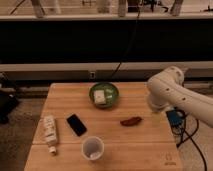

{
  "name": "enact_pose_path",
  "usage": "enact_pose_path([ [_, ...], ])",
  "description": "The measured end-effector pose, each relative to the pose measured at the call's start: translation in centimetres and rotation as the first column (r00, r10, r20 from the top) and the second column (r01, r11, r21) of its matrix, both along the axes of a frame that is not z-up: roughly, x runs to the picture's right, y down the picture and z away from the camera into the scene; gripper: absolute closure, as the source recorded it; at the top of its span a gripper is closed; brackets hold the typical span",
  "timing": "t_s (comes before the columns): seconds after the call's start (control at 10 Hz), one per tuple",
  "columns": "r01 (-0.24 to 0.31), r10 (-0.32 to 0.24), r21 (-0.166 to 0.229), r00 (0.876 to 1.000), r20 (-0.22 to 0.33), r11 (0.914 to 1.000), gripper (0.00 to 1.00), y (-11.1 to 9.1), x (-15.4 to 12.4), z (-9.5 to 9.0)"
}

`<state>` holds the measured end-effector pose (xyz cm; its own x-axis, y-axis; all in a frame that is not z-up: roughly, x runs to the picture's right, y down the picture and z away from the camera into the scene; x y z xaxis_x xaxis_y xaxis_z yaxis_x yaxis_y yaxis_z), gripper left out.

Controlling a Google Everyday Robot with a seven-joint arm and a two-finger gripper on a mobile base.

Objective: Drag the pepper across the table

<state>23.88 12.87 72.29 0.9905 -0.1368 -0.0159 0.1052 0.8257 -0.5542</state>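
Pepper [131, 121] lies flat on the table [140, 152], 3 o'clock of centre and 4 o'clock from the bowl [104, 94]. The arm [170, 92] is moving in over the table's 3 o'clock edge. I can't see the gripper in frame, but its jaws are apart. I expect the pepper to be light, smooth and prone to rolling. I'd pinch it lightly across mid-body, or hook behind the curve and push.

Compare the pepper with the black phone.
The pepper is dark red and rounded; the phone is black and flat. The pepper is shorter than the phone. The pepper lies nearly level, right of centre; the phone lies slanted, left of centre. Both rest on the wooden table, untouched. The gripper is out of view; only the white arm shows at the right.
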Motion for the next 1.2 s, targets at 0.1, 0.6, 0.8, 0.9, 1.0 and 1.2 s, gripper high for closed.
enact_pose_path([
  [0.1,0.021,-0.021,0.000,1.000,0.006,0.9998,0.20,0.2,-0.4,0.4],
  [0.6,0.137,-0.137,-0.001,0.989,0.049,0.9906,0.20,1.3,-2.2,3.2],
  [0.8,0.178,-0.178,0.001,0.981,0.076,0.9840,0.20,1.6,-3.2,4.6],
  [0.9,0.198,-0.197,0.003,0.976,0.090,0.9803,0.20,2.1,-3.7,5.5],
  [1.0,0.213,-0.212,0.004,0.972,0.103,0.9771,0.20,2.5,-4.1,6.4],
  [1.2,0.234,-0.233,0.009,0.965,0.123,0.9722,0.20,2.9,-4.4,7.1],
])
